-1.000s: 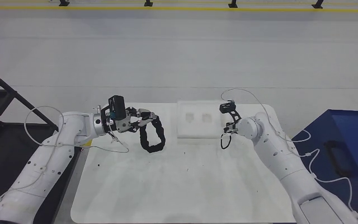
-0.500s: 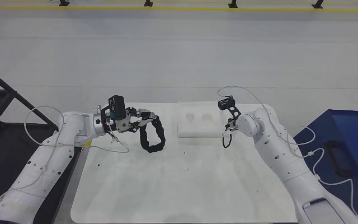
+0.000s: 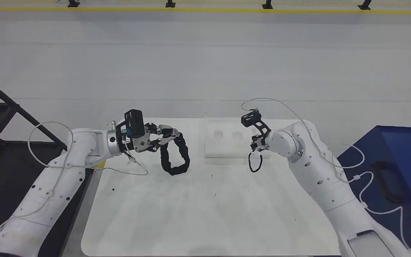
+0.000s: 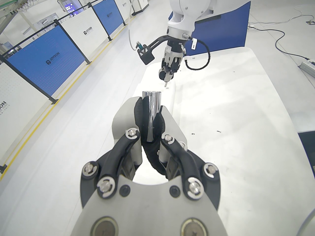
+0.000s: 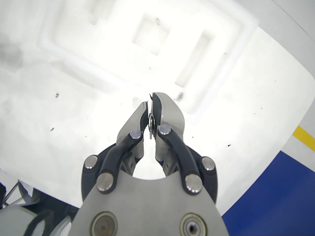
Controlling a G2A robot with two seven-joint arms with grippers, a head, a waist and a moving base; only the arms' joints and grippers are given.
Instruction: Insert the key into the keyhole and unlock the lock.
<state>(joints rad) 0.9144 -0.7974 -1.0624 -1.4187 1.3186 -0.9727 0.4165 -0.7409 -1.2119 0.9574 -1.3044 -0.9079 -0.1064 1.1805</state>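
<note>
My left gripper [image 3: 164,135] hovers over the table's left part, shut on the lock [image 3: 174,158], whose black cable loop hangs below it. Seen from the left wrist, the lock's shiny metal cylinder [image 4: 152,110] stands out between the fingers of the left gripper [image 4: 150,114], pointing toward the right arm. My right gripper [image 3: 255,148] is above the right end of the white foam tray [image 3: 226,140], shut on the small key [image 5: 150,123]. The key's tip [image 4: 166,83] points down from the right gripper [image 4: 167,74]. A wide gap separates key and lock.
The white table [image 3: 212,212] is bare in front. The foam tray [image 5: 103,57] with several rectangular recesses lies under the right gripper [image 5: 150,109]. A blue bin [image 3: 385,160] stands off the table's right side. A black frame [image 3: 19,115] is at the far left.
The right arm has moved left with the key, from beside the foam tray's right end to over it. The left arm and lock have kept still.
</note>
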